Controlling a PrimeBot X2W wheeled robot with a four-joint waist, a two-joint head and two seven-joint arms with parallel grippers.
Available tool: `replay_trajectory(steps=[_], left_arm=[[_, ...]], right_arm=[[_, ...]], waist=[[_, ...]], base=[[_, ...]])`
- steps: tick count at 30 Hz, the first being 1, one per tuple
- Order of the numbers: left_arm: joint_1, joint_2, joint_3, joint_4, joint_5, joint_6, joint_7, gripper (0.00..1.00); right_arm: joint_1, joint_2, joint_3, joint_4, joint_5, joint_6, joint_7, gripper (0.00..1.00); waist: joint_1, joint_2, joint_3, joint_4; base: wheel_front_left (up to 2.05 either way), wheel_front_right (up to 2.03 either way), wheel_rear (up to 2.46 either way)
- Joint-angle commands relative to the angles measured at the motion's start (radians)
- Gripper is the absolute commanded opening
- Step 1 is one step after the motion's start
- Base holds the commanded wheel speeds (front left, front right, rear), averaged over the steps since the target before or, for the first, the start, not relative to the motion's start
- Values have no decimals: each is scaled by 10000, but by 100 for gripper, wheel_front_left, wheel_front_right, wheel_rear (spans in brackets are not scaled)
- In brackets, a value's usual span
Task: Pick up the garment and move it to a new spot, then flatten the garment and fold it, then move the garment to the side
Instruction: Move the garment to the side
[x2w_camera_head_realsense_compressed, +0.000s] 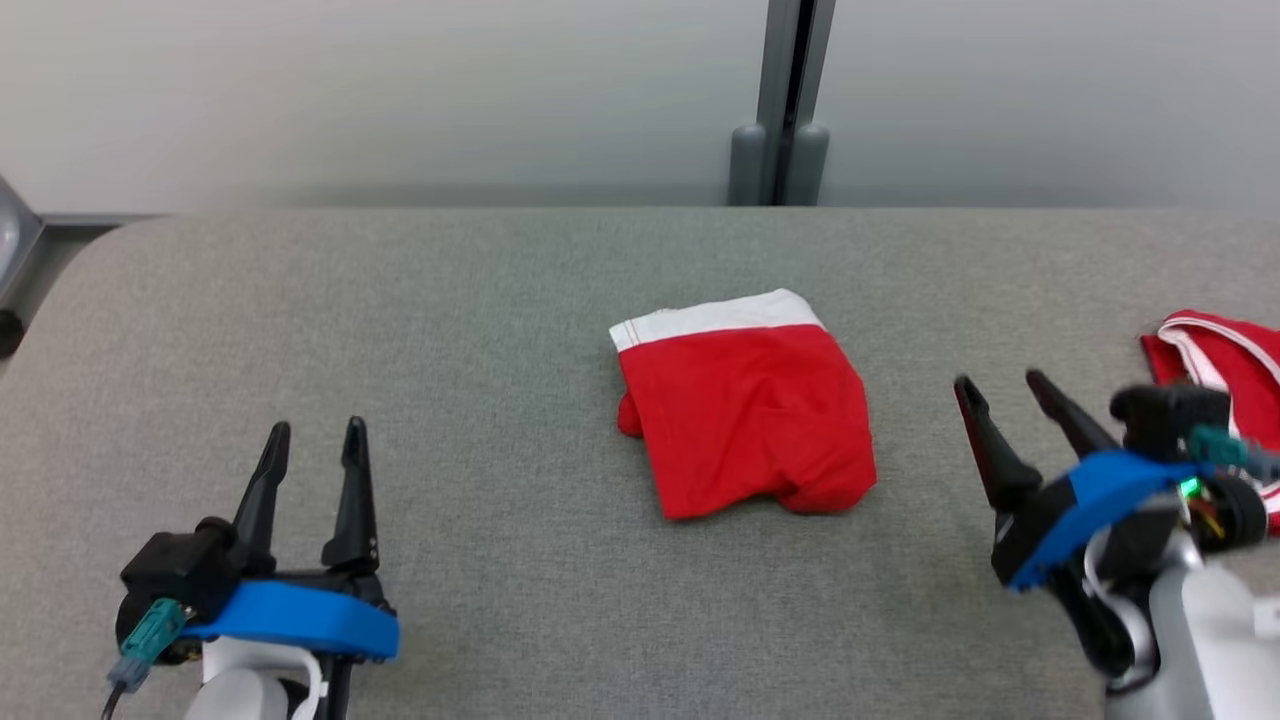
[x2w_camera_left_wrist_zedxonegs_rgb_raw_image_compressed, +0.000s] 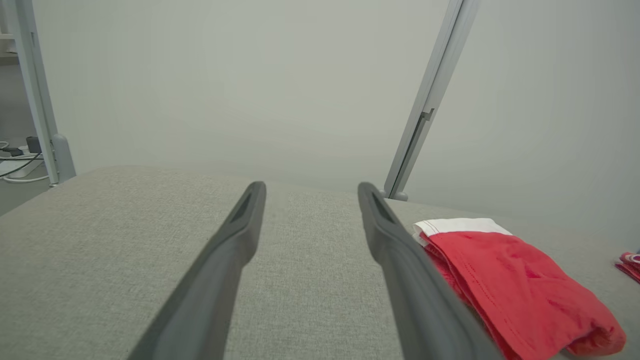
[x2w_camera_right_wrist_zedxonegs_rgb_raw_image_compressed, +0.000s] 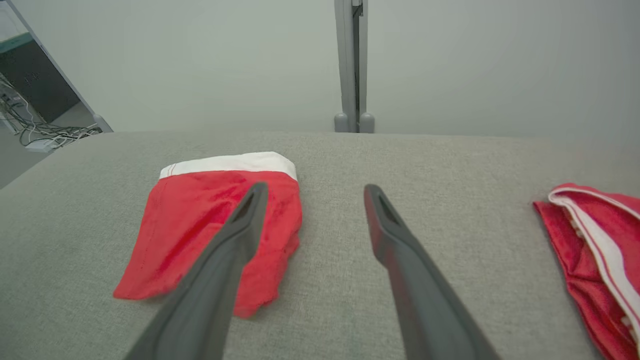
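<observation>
A red garment with a white waistband lies folded at the middle of the grey padded table. It shows right of my fingers in the left wrist view, garment, and left of centre in the right wrist view, garment. My left gripper hovers open near the front left, well clear of the cloth. To the garment's right my right gripper is open and empty, a short gap from its edge.
A second red garment with white trim lies crumpled at the table's right edge, partly behind my right wrist, garment. A grey post stands behind the table against a pale wall. Cables lie on the floor far left.
</observation>
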Motion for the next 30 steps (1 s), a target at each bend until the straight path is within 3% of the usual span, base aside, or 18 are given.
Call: replay_trajectory(steps=[1,9,17,24,26,27,30], left_arm=[[-247,-61,-107,-75,64,-16,-23,100],[-1100,-196,-693,-80,96,-16,-23,100],[-1626,-297,-1031,-70,14,-16,-22,100],[-1713,-337,-1135,-89,-16,-16,-22,100],[-1755,-358,-1143,-75,-33,-16,-22,100],[-1761,-364,-1130,-72,-38,-16,-23,100],[-1711,-346,-1086,-74,-57,-16,-22,100]], right_arm=[[-548,-113,69,134,22,1,265,100],[-2902,-132,108,2678,837,1,1921,100],[-4197,-232,44,5150,63,1,2749,100],[-4797,146,-90,6870,-150,1,3408,100],[-4920,298,235,7006,-7,15,3526,27],[-4989,270,477,7001,-43,15,3541,0],[-5236,-131,1297,6698,54,1,3525,0]], waist=[[-1,0,328,248],[-1,0,1187,892],[-1,0,1589,1349],[-1,0,1844,1490],[-1,0,1889,1498],[-1,0,1906,1480],[-1,0,1925,1321]], base=[[0,0,0],[0,0,0],[0,0,0],[0,0,0],[0,0,0],[0,0,0],[0,0,0]])
